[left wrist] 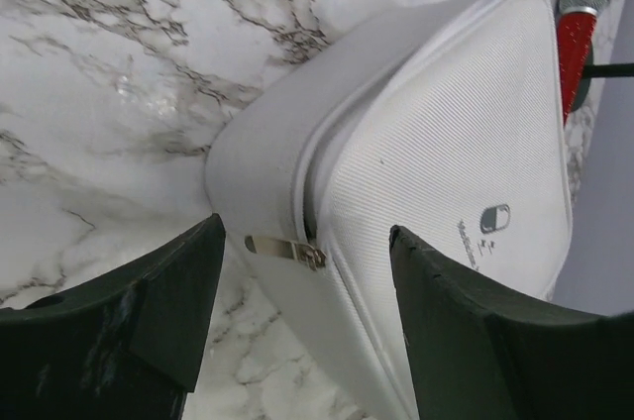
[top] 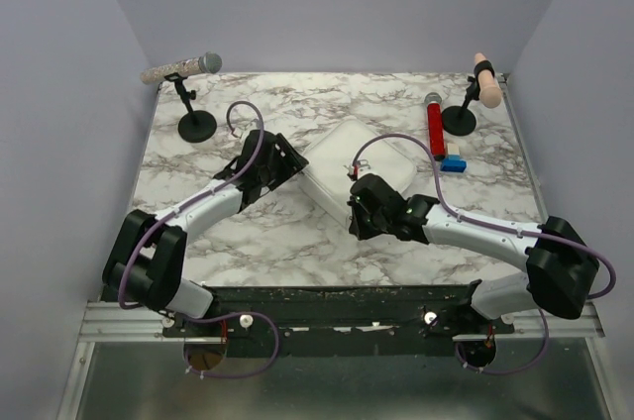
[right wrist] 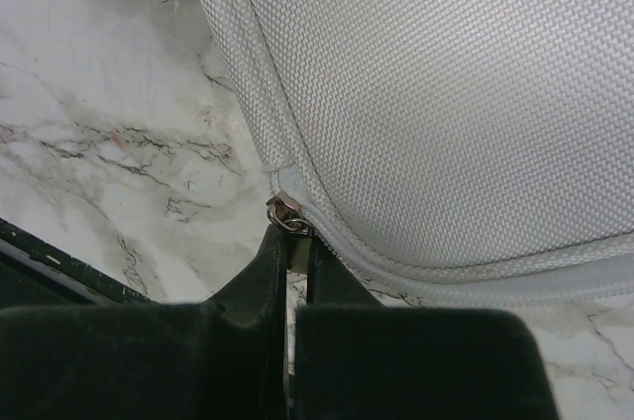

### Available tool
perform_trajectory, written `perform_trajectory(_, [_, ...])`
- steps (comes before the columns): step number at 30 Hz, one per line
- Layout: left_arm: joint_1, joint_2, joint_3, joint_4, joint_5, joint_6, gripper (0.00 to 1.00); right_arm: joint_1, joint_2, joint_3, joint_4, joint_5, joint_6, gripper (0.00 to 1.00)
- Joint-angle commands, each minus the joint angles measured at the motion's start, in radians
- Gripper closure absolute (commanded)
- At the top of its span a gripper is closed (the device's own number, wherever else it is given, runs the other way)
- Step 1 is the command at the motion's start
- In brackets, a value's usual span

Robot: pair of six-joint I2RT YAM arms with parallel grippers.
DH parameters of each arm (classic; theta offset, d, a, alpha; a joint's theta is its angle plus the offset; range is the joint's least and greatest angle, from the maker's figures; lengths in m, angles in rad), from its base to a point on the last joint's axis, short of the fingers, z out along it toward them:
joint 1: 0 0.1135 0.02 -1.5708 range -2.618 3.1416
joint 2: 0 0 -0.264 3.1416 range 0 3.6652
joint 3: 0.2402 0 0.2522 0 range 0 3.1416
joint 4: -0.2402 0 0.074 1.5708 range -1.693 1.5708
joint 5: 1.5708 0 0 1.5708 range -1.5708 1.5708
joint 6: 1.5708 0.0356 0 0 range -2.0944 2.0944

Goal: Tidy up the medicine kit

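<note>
Medicine kit (top: 369, 155): lying lid-down-shut and turned cornerwise near the middle of the marble table (top: 287, 242), sitting between the two grippers; the lid is facing up, with its pill logo (left wrist: 493, 219) showing in the left wrist view.
Left gripper (left wrist: 305, 242): standing released at the kit's left corner, jaws spreading wide and grasping nothing; its dark fingers (left wrist: 168, 311) are flanking the case wall, seemingly without touching it, though the angle is making that hard to confirm.
Side zipper pull (left wrist: 287, 250): lying flat along the seam between the spread left fingers, resting free of both.
Right gripper (right wrist: 294, 276): clenching at the kit's near edge, jaws pinching the metal zipper tab (right wrist: 289, 242).
Zipper slider (right wrist: 284, 212): sitting on the zip seam just above the right fingertips.
Red cylinder (top: 436, 129): lying past the kit's right side, near it but apart.
Blue blocks (top: 454, 164): sitting just beside the cylinder's near end.
Black stands: one standing at the rear left (top: 196, 126), one at the rear right (top: 459, 121).
</note>
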Motion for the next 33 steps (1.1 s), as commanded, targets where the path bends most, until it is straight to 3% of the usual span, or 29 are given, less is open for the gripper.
perform_trajectory(1, [0.012, 0.062, 0.056, -0.032, -0.067, 0.094, 0.25, 0.015, 0.005, 0.030, -0.016, -0.025, -0.032, 0.99])
perform_trajectory(5, [0.014, 0.131, 0.111, -0.049, -0.056, 0.164, 0.39, 0.015, 0.016, 0.048, -0.014, -0.037, -0.043, 0.99])
perform_trajectory(13, [0.025, 0.223, 0.192, -0.090, -0.068, 0.255, 1.00, 0.015, 0.022, 0.077, -0.032, -0.042, -0.066, 0.99])
perform_trajectory(33, [0.127, 0.282, 0.289, -0.141, -0.096, 0.385, 1.00, -0.053, -0.159, -0.144, -0.132, 0.216, 0.134, 0.99])
